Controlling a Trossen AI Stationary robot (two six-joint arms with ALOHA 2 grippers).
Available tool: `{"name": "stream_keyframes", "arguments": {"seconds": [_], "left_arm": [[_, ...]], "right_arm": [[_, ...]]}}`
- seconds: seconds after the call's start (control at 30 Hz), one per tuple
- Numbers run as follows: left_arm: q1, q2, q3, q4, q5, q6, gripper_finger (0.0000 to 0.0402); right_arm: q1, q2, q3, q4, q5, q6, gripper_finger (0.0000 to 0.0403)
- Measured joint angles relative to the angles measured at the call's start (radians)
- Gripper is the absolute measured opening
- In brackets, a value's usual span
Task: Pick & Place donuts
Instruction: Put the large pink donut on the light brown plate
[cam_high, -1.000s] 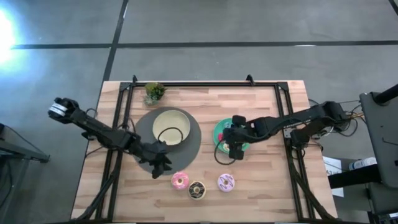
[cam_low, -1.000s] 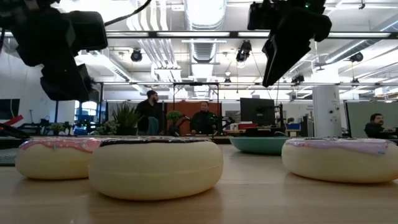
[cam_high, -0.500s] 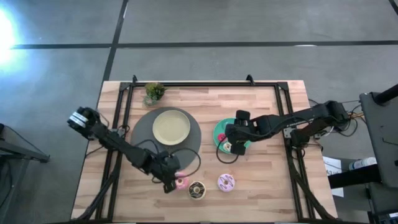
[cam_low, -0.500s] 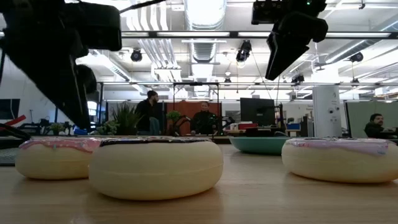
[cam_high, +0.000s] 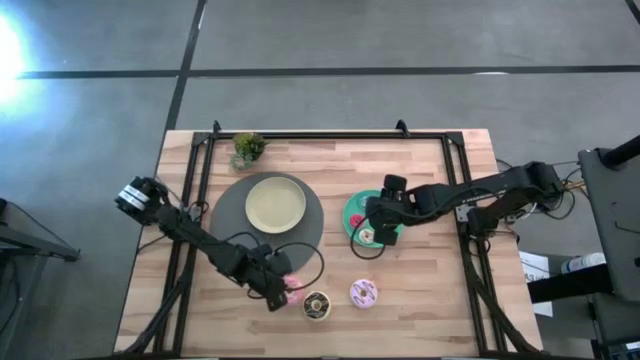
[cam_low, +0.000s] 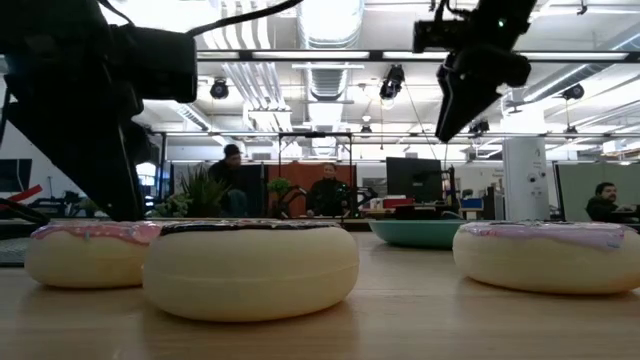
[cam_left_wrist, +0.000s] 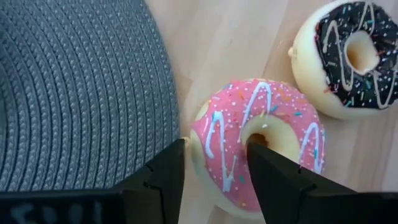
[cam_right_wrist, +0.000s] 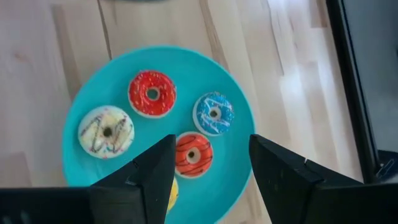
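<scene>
The pink donut (cam_left_wrist: 261, 143) lies flat on the wood beside the grey mat (cam_left_wrist: 74, 93). Next to it are the dark chocolate donut (cam_left_wrist: 351, 56) and, in the high view, the lilac sprinkled donut (cam_high: 363, 292). My left gripper (cam_left_wrist: 216, 146) is open and low over the pink donut (cam_high: 293, 292). One finger is over its hole and the other is outside its rim. My right gripper (cam_right_wrist: 210, 140) is open and hovers above the teal plate (cam_right_wrist: 230, 81), which holds several mini donuts: red, blue, cream, orange and a partly hidden yellow one. My left gripper comes at the pink donut from above, slanting down. Its fingers straddle the ring's wall on the mat side (cam_left_wrist: 208, 140), one at the hole and one outside. I cannot tell whether they touch it. The donut lies flat on the table.
A beige plate (cam_high: 275, 203) sits on the round grey mat (cam_high: 235, 210) on the table's left half. A small potted plant (cam_high: 247, 148) stands near the far edge. Black frame rails run along the table's left, right and far sides. People sit in the room beyond.
My left gripper has moved from the grey mat's near edge toward the table's near edge and down onto the pink donut. It now straddles the donut's rim. The donuts have stayed in place.
</scene>
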Motion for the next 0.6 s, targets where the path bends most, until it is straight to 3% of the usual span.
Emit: {"name": "stream_keyframes", "arguments": {"seconds": [0.33,0.6], "left_arm": [[0.004,0.061,-0.001,0.038,0.018,-0.020,0.0143],[0.014,0.049,0.003,0.028,0.038,0.008,0.0062]], "right_arm": [[-0.021,-0.001,-0.051,0.038,-0.004,-0.004,0.0194],[-0.045,-0.001,-0.054,0.077,-0.003,-0.023,0.0194]]}}
